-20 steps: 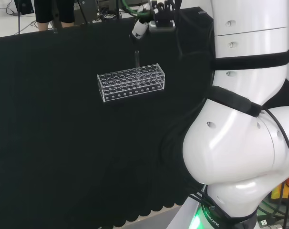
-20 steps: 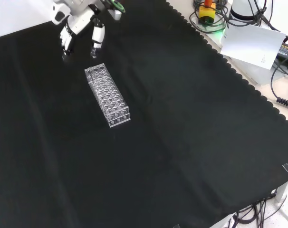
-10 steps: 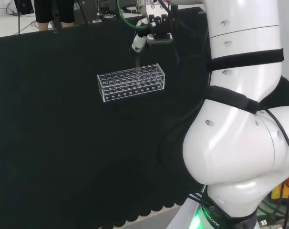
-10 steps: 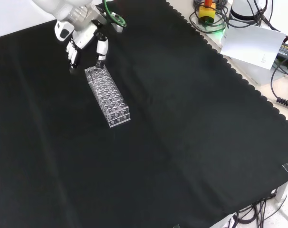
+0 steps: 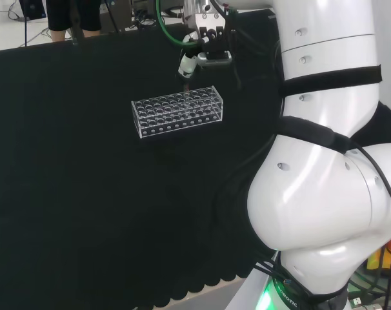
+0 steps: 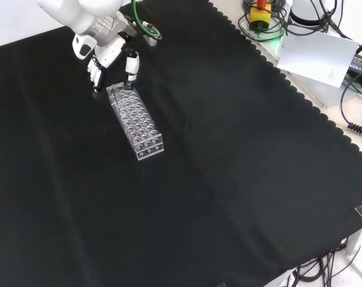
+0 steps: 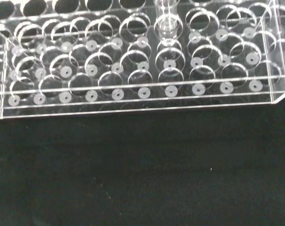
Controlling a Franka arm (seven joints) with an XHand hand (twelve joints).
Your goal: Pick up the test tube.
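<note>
A clear test tube rack (image 5: 176,111) lies on the black cloth, and in the front view the rack (image 6: 136,122) runs away from the camera. One clear test tube (image 7: 167,21) stands upright in a hole of the rack (image 7: 133,70), near its back rows. The black and white hand (image 5: 205,39) hangs just above the rack's far right end in the head view. In the front view the hand (image 6: 109,51) points down with fingers (image 6: 96,73) and thumb (image 6: 131,64) spread to either side of the rack's far end. It is open and holds nothing.
The arm's big white links (image 5: 324,161) stand at the right of the head view. Off the cloth in the front view lie a white sheet (image 6: 315,57) and cables (image 6: 261,18) at the top right. The cloth's scalloped edge (image 6: 300,98) runs along the right.
The hand has come down and nearer to the rack's far end, so its fingertips now reach the rack's top. The rack and tube have not moved.
</note>
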